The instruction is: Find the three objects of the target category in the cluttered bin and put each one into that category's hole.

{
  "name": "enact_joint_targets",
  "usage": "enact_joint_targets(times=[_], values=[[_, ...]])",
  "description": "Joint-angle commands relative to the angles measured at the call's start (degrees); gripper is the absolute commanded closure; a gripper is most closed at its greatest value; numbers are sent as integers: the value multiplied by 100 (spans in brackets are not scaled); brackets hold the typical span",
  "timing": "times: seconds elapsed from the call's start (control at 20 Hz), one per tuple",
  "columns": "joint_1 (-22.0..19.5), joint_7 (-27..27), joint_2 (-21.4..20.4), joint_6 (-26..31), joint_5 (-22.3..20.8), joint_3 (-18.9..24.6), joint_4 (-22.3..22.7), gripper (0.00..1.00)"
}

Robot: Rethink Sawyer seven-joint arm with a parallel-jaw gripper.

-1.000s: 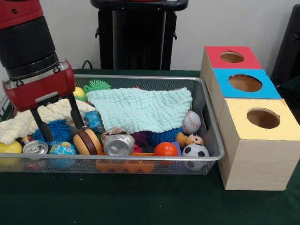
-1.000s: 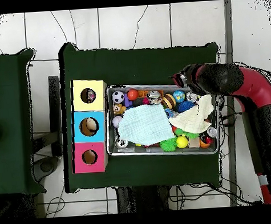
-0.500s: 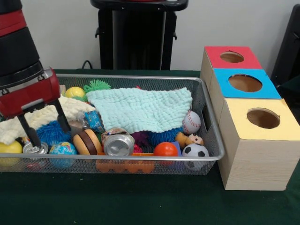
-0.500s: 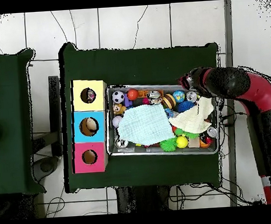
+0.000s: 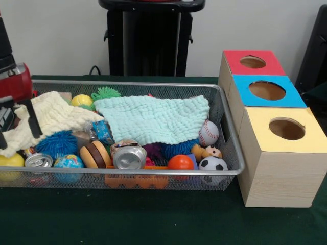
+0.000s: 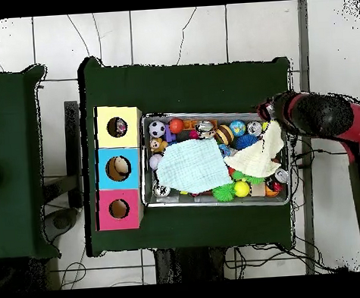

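Note:
A wire bin (image 5: 231,133) holds mixed toys: a baseball (image 5: 208,132), a soccer ball (image 5: 213,164), an orange ball (image 5: 180,162), a globe ball (image 5: 68,162), two cans (image 5: 130,156) and a blue spiky ball (image 5: 56,143). A teal cloth (image 5: 153,118) covers the middle. A cream cloth (image 5: 56,113) lies at the left end. My gripper (image 5: 20,141) hangs at the picture's left edge with its fingers apart, straddling the cream cloth's edge. In the overhead view, the gripper (image 6: 270,125) sits over the bin's right end, touching the cream cloth (image 6: 258,156).
Three boxes with holes stand beside the bin: red (image 5: 254,62), blue (image 5: 267,90) and yellow (image 5: 286,128). In the overhead view, things show inside the yellow hole (image 6: 118,127) and the blue hole (image 6: 119,168). A black stand (image 5: 150,35) rises behind the bin.
The gripper has moved from above the blue spiky ball towards the bin's end wall. The cream cloth has not moved, but more of it now shows in the front view.

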Motion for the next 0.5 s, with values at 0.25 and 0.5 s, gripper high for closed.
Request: enact_joint_targets(times=[0.25, 0.5], values=[[-42, 64, -736, -937, -621, -566, 1039, 0], [-71, -118, -537, -957, -467, -530, 1159, 0]])
